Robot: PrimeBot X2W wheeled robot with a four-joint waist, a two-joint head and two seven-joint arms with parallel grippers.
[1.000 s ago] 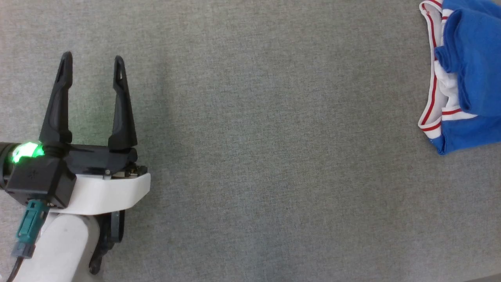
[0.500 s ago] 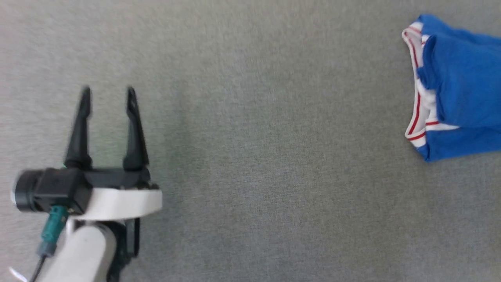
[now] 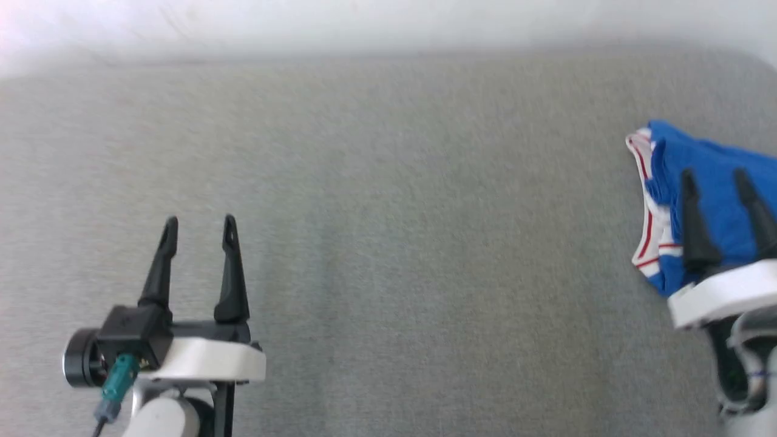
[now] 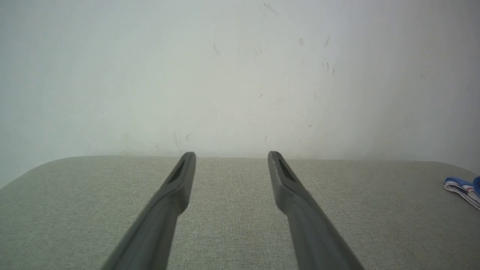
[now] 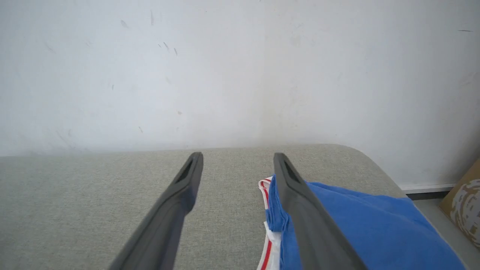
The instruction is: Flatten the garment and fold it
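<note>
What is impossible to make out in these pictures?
- Bright blue jersey garment with red-striped white trim: the head view's right edge cuts it off; the right hand covers part.
- Same garment, left wrist view: a small sliver at the edge.
- Brown patterned object, right wrist view: cut off, unidentifiable.

Rumpled bright blue garment [image 3: 709, 159], white red-striped trim, at the grey surface's [image 3: 388, 243] right edge

Head view has tilted upward: the wall [image 3: 388, 24] and the far edge of the tabletop [image 3: 425, 243] now show, and everything sits lower in frame. My right claw [image 3: 713, 176] has entered at lower right, fingers apart, overlapping the garment [image 3: 707, 152].
</note>
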